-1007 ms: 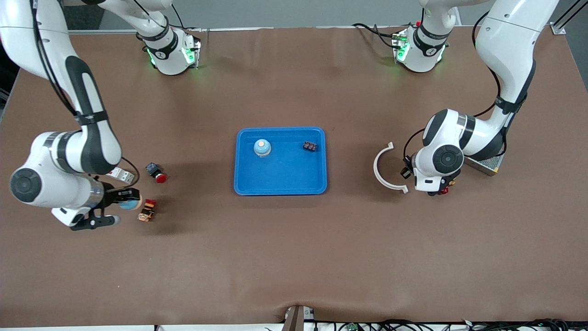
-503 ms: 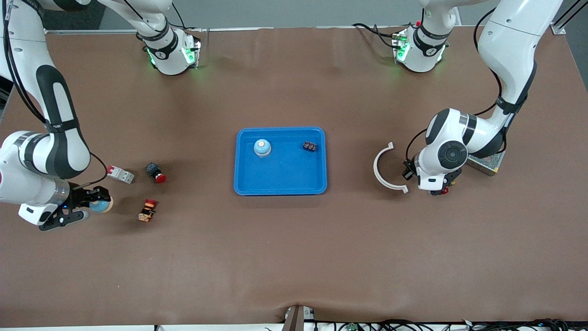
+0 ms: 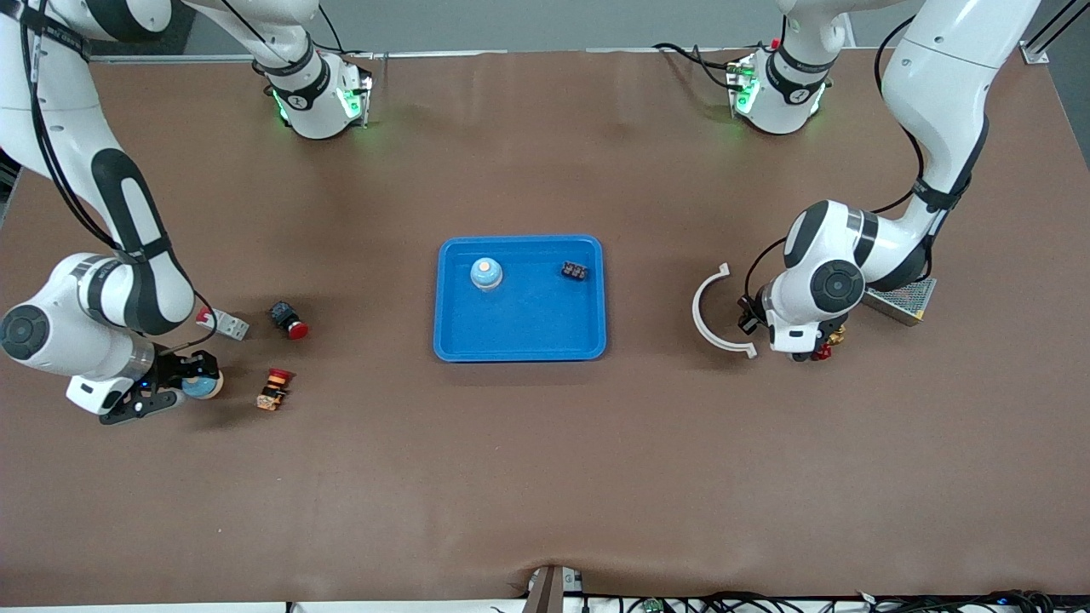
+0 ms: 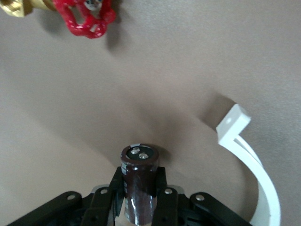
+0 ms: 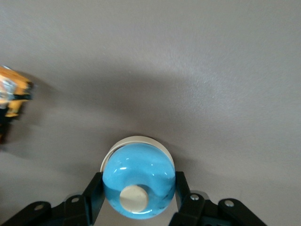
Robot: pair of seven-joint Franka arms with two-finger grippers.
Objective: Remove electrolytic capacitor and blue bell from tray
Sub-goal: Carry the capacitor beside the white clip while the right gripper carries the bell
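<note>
My right gripper [image 3: 192,385] is shut on a blue bell with a cream button [image 3: 203,385] and holds it low over the table at the right arm's end, beside a small orange and red part [image 3: 274,389]. The right wrist view shows the bell [image 5: 138,181] between the fingers [image 5: 92,190]. My left gripper [image 3: 749,322] is shut on a dark brown capacitor [image 4: 139,181] and holds it upright over the table beside a white curved strip [image 3: 707,311]. A second blue bell [image 3: 486,273] stands in the blue tray [image 3: 519,340].
A small black part [image 3: 575,272] lies in the tray. A red push button [image 3: 289,320] and a grey and red breaker [image 3: 223,322] lie near my right gripper. A red-handled brass valve [image 4: 87,14] and a metal mesh box [image 3: 898,298] lie by my left arm.
My right gripper carried the bell away from the orange part toward the table's end, then came back a little. The left arm has barely moved.
</note>
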